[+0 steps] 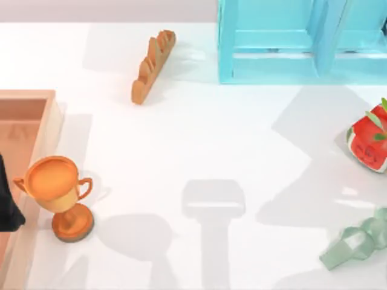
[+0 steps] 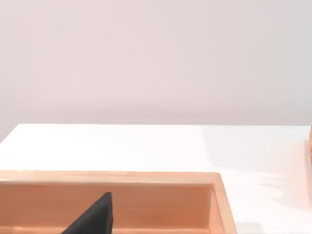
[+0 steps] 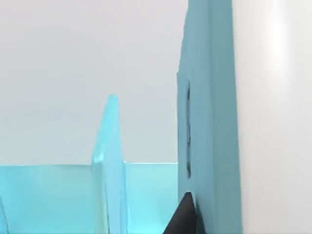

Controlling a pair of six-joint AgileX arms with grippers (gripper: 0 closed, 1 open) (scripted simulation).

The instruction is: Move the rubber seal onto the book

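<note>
Rubber seal and book: where either lies I cannot tell from these views; the white counter [image 1: 199,139] spreads across the top view, with soft grey shadows over its near half; the light-blue shelf frame [image 1: 227,48] stands at the far edge, right of centre, its compartments open toward the counter, and in the right wrist view one of its upright panels [image 3: 209,97] rises close by, with a thinner divider beside it; a wooden tray [image 1: 48,121] sits against the left edge of the counter, and its pale rim [image 2: 146,176] crosses the left wrist view; the left arm [image 1: 7,202] shows as a dark shape over the tray at the left border; a brown loaf of bread [image 1: 152,65] lies slanted at the far side, left of the shelf frame and apart from it; an orange trophy [image 1: 57,193] stands upright just beside the tray's right wall; a red watermelon piece [image 1: 369,142] rests at the right edge; a pale green looped strip [image 1: 357,244] lies nearer, below the melon; the left gripper [image 2: 95,219] appears as one black tip above the tray's inside, and the right gripper [image 3: 183,217] as one black tip at the foot of the shelf panel; whether the fingers of either are spread or pressed together I cannot tell.
</note>
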